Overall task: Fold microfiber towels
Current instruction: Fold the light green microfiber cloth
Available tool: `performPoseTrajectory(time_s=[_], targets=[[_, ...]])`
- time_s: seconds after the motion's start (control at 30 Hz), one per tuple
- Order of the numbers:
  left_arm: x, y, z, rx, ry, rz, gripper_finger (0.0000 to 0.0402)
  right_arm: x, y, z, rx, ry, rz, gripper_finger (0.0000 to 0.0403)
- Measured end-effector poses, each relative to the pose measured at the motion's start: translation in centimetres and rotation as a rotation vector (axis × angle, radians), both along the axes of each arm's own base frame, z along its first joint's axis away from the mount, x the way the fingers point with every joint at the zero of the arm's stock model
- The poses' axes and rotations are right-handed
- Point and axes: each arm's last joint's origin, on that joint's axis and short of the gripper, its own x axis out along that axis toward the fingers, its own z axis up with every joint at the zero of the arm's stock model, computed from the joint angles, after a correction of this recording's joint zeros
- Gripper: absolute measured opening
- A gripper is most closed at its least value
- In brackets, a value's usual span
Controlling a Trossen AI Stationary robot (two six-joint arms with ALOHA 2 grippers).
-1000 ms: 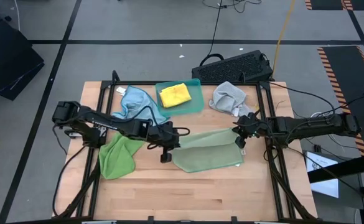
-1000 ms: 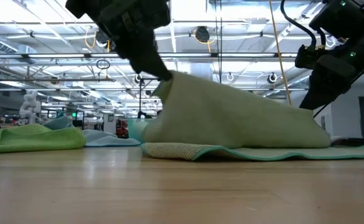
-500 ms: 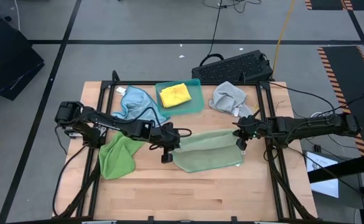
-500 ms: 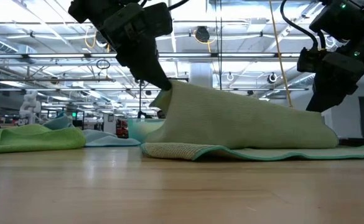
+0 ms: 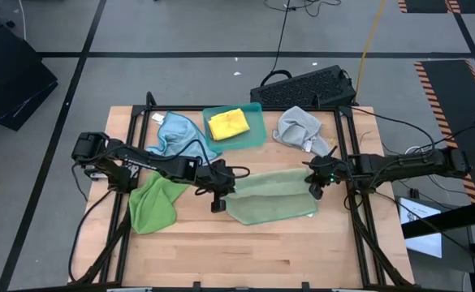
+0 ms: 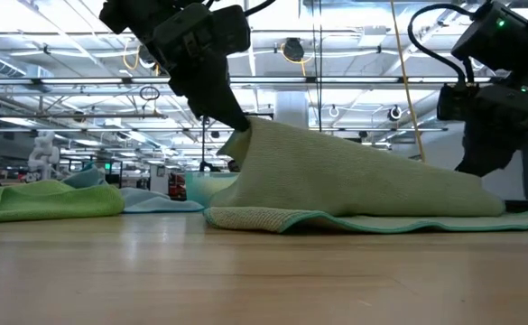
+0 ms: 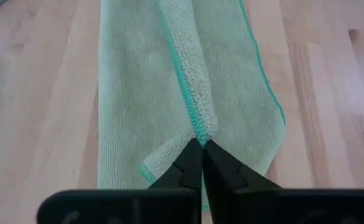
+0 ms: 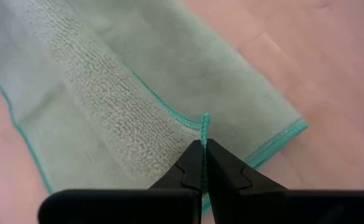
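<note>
A pale green microfiber towel [image 5: 271, 203] with a teal hem lies mid-table. One long edge is raised like a tent [image 6: 354, 176], and the rest lies flat on the wood. My left gripper [image 5: 223, 185] is shut on that edge at the towel's left end. My right gripper [image 5: 315, 185] is shut on it at the right end. A bright green towel [image 5: 156, 203] lies crumpled at the left, with a light blue one [image 5: 179, 134] behind it. A yellow one [image 5: 227, 123] sits in the teal tray, and a grey one [image 5: 298, 126] lies at the far right. My left gripper pinches the hemmed edge [image 7: 197, 129] near the towel's left corner between its two fingertips, slanting down from the table's left. That end is lifted highest [image 6: 245, 131], and the cloth slopes from it to the table. My right gripper pinches the same hem at the right corner [image 8: 205, 122], only at the fingertips, slanting down from the table's right. This end sits low [image 6: 480, 185], just above the flat layer, and the edge between the two holds is nearly straight.
The teal tray [image 5: 253, 136] stands at the far middle. A black case with a handle lies beyond the table's far edge. Black frame rails [image 5: 359, 219] run along both sides. Bare wood [image 5: 245, 251] stretches in front of the towel to the near edge.
My right gripper has rolled and sunk a little, bringing the towel's right corner lower and slightly farther right. The raised edge now slopes more steeply down from the left hold. The flat part of the towel has stayed where it was.
</note>
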Motion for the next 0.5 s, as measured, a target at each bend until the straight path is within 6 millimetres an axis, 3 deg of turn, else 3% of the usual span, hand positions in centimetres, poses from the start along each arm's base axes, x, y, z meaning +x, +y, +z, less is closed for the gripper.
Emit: performPoseTrajectory(time_s=[0.23, 0.5], targets=[[0.1, -0.4, 0.2, -0.024, -0.021, 0.012, 0.0024, 0.0, 0.0, 0.0, -0.005, 0.006, 0.011, 0.0019], [0.2, -1.7, 0.4, -0.031, -0.057, -0.026, 0.0026, 0.0, 0.1, 0.0, 0.003, 0.005, 0.027, 0.0083]])
